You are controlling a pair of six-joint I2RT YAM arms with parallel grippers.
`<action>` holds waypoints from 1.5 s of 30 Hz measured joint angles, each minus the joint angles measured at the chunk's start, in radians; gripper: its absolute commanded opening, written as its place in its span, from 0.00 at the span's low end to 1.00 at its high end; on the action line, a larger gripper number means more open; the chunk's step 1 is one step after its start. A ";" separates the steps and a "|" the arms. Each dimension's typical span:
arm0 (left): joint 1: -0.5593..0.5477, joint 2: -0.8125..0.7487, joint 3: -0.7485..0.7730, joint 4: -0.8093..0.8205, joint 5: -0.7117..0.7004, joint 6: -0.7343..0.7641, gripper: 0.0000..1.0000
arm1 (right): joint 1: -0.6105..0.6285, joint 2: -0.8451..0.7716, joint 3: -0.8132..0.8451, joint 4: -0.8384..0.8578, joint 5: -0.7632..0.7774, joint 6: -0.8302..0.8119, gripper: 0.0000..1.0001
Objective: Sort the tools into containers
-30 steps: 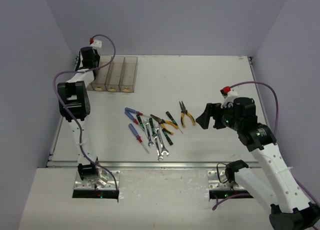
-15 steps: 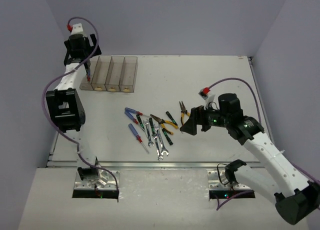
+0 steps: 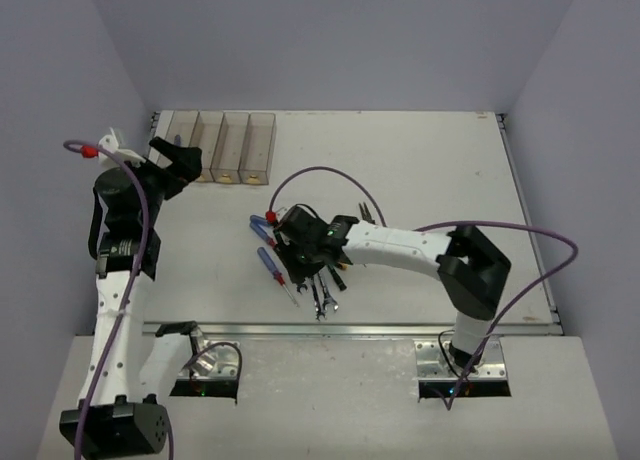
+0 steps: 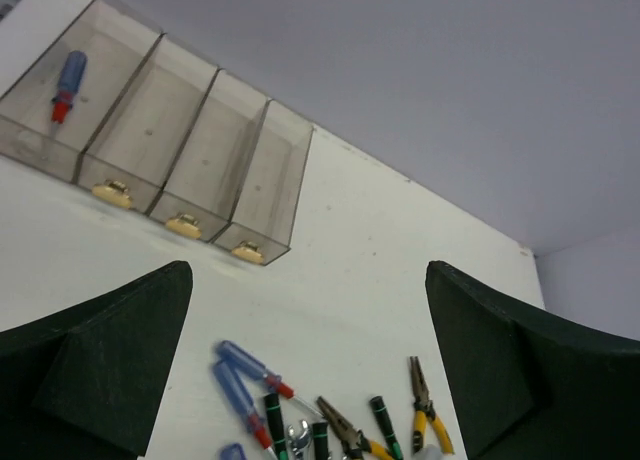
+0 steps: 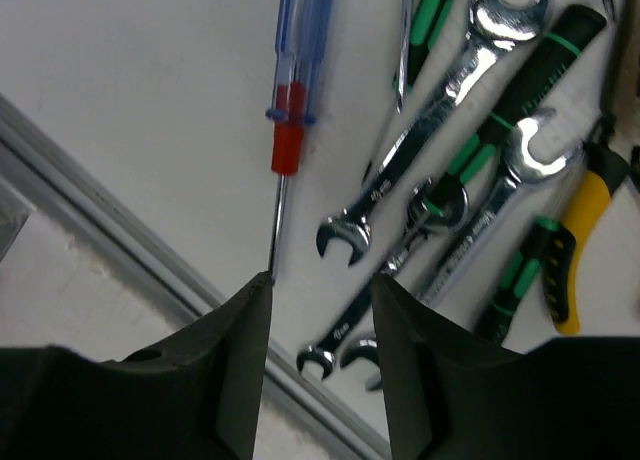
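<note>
Jaws are standing open and empty: left gripper (image 4: 305, 315) wide, right gripper (image 5: 320, 290) narrow. One blue screwdriver (image 4: 65, 83) is lying in the leftmost of the bins (image 4: 255, 170); the other tools (image 5: 440, 98) are lying well apart from them.

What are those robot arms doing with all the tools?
They are sorting tools into bins. One blue screwdriver lies in the end bin, and the left gripper hangs open near it, empty. The right gripper is open over the pile on the table, by another screwdriver and the wrenches. It holds nothing yet.
</note>
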 measured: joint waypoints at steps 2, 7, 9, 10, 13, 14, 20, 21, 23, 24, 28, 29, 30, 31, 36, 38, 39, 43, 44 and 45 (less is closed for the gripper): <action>0.000 -0.064 -0.003 -0.068 -0.040 0.033 1.00 | 0.016 0.116 0.086 -0.018 0.020 0.000 0.46; -0.033 -0.181 -0.008 -0.171 -0.136 0.074 1.00 | 0.032 0.274 0.211 -0.066 0.052 0.004 0.45; -0.044 -0.208 -0.013 -0.192 -0.149 0.084 1.00 | 0.035 0.308 0.239 -0.078 0.057 0.006 0.45; -0.044 -0.210 -0.016 -0.192 -0.149 0.087 1.00 | 0.038 0.319 0.252 -0.090 0.062 0.008 0.45; -0.046 -0.207 -0.040 -0.196 -0.145 0.096 1.00 | 0.041 0.352 0.286 -0.108 0.071 0.015 0.40; -0.047 -0.204 -0.052 -0.197 -0.142 0.099 1.00 | 0.042 0.363 0.297 -0.110 0.073 0.017 0.40; -0.047 -0.198 -0.134 -0.203 -0.125 0.113 1.00 | 0.051 0.391 0.332 -0.116 0.083 0.025 0.30; -0.047 -0.196 -0.139 -0.203 -0.124 0.113 1.00 | 0.053 0.392 0.333 -0.115 0.084 0.026 0.26; -0.047 -0.194 -0.148 -0.203 -0.117 0.114 1.00 | 0.059 0.393 0.335 -0.113 0.085 0.030 0.22; -0.047 -0.197 -0.153 -0.200 -0.110 0.113 1.00 | 0.060 0.394 0.335 -0.111 0.086 0.032 0.19; -0.047 -0.210 -0.198 -0.178 -0.060 0.100 1.00 | 0.063 0.395 0.335 -0.100 0.086 0.039 0.00; -0.047 -0.211 -0.219 -0.165 -0.035 0.090 1.00 | 0.064 0.395 0.335 -0.097 0.086 0.040 0.00; -0.047 -0.216 -0.243 -0.152 -0.008 0.076 1.00 | 0.064 0.395 0.334 -0.092 0.085 0.041 0.00; -0.047 -0.222 -0.270 -0.139 0.020 0.054 1.00 | 0.064 0.394 0.329 -0.085 0.085 0.041 0.00; -0.048 -0.223 -0.361 -0.121 0.111 -0.038 1.00 | 0.064 0.334 0.235 -0.024 0.081 0.042 0.00; -0.048 -0.219 -0.391 -0.104 0.143 -0.065 1.00 | 0.061 0.287 0.174 -0.003 0.078 0.046 0.00; -0.048 -0.220 -0.409 -0.092 0.164 -0.076 1.00 | 0.055 0.245 0.127 0.020 0.072 0.049 0.00; -0.048 -0.228 -0.484 0.022 0.287 -0.144 1.00 | 0.022 0.069 -0.002 0.076 0.039 0.068 0.00; -0.048 -0.228 -0.521 0.101 0.333 -0.174 1.00 | 0.007 0.029 -0.017 0.095 0.032 0.072 0.00; -0.052 -0.224 -0.564 0.181 0.375 -0.209 1.00 | -0.006 -0.010 -0.027 0.116 0.026 0.076 0.00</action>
